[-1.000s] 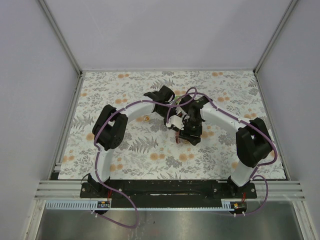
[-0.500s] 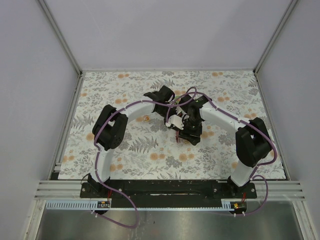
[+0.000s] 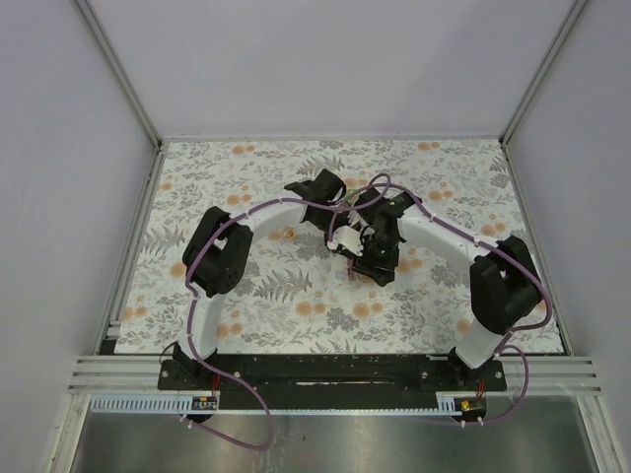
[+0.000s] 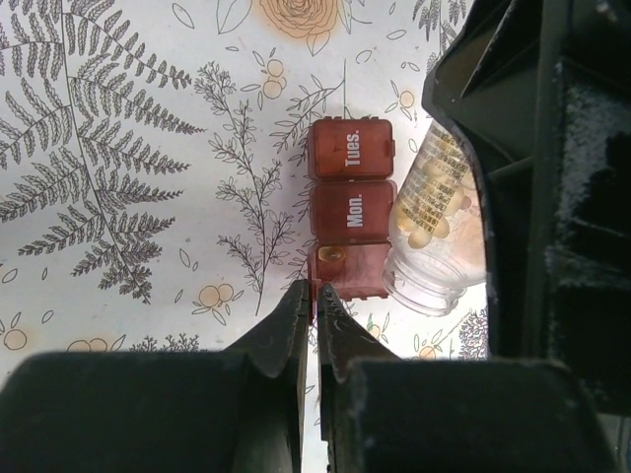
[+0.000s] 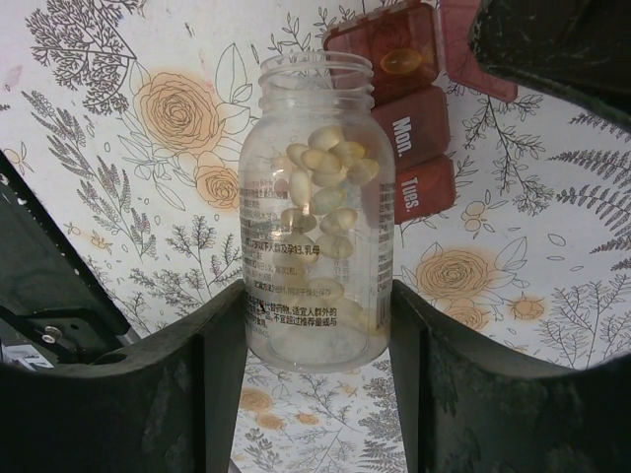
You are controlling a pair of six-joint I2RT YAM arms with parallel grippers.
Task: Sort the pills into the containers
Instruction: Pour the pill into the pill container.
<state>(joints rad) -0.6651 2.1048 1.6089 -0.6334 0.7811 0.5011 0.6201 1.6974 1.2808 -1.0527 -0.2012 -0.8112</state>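
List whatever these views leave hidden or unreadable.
- Left wrist: the black body of the right gripper covers part of the clear plastic bottle of pale pills.
- Left wrist: whether the shut left gripper touches the dark-red plastic pill box is unclear.
- Right wrist: the bottle's label print is too small to read.
- Top external: both grippers cover box and bottle.

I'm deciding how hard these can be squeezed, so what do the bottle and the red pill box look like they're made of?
The bottle looks like clear glossy plastic, possibly glass: pills and printed text show through its wall. The pill box looks like translucent dark-red plastic, smooth, slightly shiny; its raised lid looks see-through.
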